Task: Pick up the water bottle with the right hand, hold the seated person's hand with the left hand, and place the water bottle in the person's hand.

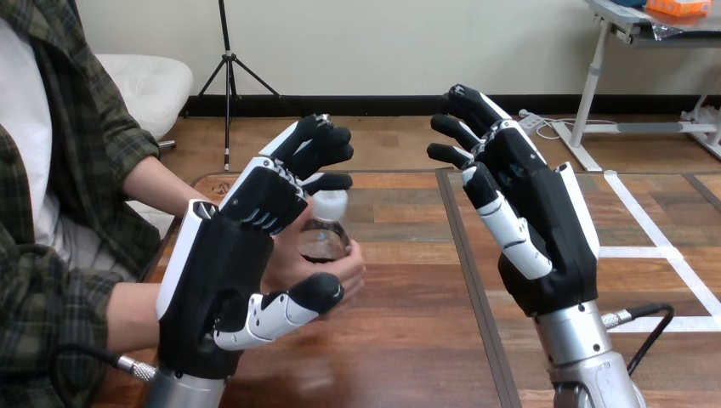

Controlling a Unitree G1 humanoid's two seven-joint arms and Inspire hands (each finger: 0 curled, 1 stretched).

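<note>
A clear water bottle [326, 231] with a white cap stands upright in the person's hand [347, 270], left of the table's middle. My left hand [223, 272] is raised in front of that hand with its back to me and hides much of it. Its fingers [316, 146] are loosely bent above the bottle's cap. Its thumb [293, 306] reaches out just below the person's hand; I see no grip closed round it. My right hand [544, 238] is held up at the right, open and empty, well apart from the bottle.
The person sits at the left, with a forearm [166, 183] reaching in over the table's left edge. A dark seam [476, 297] runs front to back across the wooden table [408, 340].
</note>
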